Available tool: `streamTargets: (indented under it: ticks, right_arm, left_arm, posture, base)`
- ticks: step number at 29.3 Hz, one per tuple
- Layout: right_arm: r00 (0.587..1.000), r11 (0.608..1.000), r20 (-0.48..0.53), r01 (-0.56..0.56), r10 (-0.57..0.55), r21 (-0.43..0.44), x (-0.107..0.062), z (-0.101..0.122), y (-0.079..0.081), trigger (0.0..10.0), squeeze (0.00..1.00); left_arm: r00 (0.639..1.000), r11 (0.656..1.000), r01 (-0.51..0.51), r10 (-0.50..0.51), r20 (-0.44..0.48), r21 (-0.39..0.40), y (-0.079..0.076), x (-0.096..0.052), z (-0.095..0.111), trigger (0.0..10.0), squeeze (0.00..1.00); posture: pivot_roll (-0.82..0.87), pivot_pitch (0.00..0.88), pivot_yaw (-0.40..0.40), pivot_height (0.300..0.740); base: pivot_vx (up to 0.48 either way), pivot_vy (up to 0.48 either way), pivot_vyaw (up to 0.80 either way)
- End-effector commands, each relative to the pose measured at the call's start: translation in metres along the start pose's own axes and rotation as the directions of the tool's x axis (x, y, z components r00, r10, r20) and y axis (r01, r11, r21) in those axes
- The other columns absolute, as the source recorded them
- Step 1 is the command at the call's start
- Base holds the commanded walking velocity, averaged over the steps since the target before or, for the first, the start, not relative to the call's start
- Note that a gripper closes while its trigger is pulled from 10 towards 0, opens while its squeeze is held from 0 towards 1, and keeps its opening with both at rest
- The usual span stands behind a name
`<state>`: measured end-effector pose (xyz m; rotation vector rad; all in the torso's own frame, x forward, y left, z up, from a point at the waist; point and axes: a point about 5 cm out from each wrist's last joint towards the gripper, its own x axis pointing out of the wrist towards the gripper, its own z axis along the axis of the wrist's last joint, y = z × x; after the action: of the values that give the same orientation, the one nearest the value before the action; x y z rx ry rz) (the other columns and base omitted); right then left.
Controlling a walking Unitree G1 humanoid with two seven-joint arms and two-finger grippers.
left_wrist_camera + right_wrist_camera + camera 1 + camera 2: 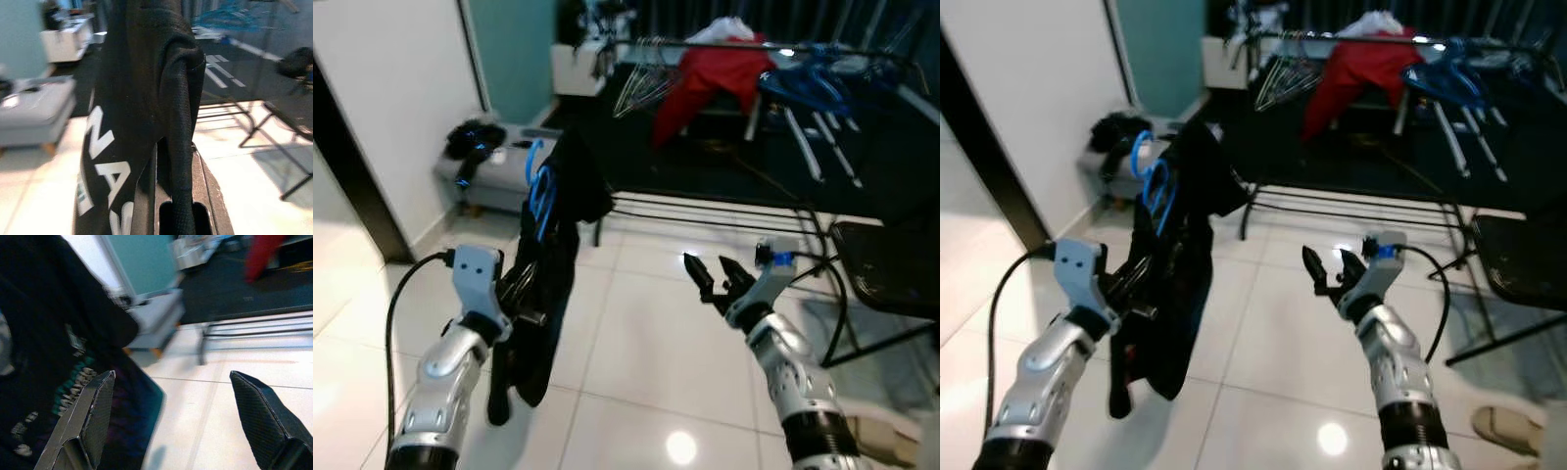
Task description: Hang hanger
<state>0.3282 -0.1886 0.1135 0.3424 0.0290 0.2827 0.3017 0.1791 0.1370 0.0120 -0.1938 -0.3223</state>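
A black shirt (548, 255) with white lettering hangs on a blue hanger (534, 166), whose hook sticks up above the collar. My left gripper (524, 299) is shut on it at mid-height, holding it above the floor. In the left wrist view the shirt's fabric (146, 98) is pinched between the fingers (205, 196). My right gripper (713, 269) is open and empty, a little to the right of the shirt; its fingertips (95, 411) stand wide apart. The clothes rack rail (705, 44) runs across the back of the room.
On the rack hang a red garment (715, 78), wire hangers (646, 83) and blue hangers (808, 83). A grey low bench (494, 166) stands by the white wall (391, 98). A black chair (891, 264) is at right, and a slipper (1508, 426) lies on the tiled floor.
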Motion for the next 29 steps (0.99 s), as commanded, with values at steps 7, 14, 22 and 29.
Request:
streamTargets:
  ticks: [7, 14, 22, 29]
  right_arm:
    - [1.000, 1.000, 0.022, -0.010, 0.010, 0.026, 0.005, 0.006, 0.005, 10.0, 0.00]
    - [1.000, 1.000, 0.015, -0.018, 0.018, 0.007, 0.007, 0.007, 0.008, 10.0, 0.00]
    - [1.000, 1.000, 0.022, -0.008, 0.008, 0.017, 0.004, 0.009, 0.003, 10.0, 0.00]
    - [1.000, 1.000, 0.016, -0.014, 0.013, 0.014, 0.004, 0.008, 0.003, 10.0, 0.00]
  left_arm:
    - [0.998, 0.998, 0.045, -0.047, 0.037, 0.035, -0.011, 0.007, 0.012, 10.0, 0.00]
    - [0.997, 0.998, 0.056, -0.058, 0.053, 0.035, -0.024, 0.015, 0.017, 10.0, 0.00]
    - [0.996, 0.995, 0.078, -0.080, 0.041, 0.062, -0.034, 0.020, 0.017, 10.0, 0.00]
    - [0.999, 0.990, 0.027, -0.031, 0.031, 0.141, -0.046, 0.034, 0.019, 10.0, 0.00]
  posture:
    - [0.02, 0.025, -0.008, 0.740]
    - [-0.01, 0.018, -0.005, 0.740]
    - [-0.02, 0.016, -0.015, 0.740]
    - [-0.03, 0.011, -0.014, 0.740]
  base:
    - [0.361, 0.000, -0.11]
    - [0.367, 0.000, 0.00]
    - [0.394, 0.000, 0.00]
    - [0.456, 0.000, 0.00]
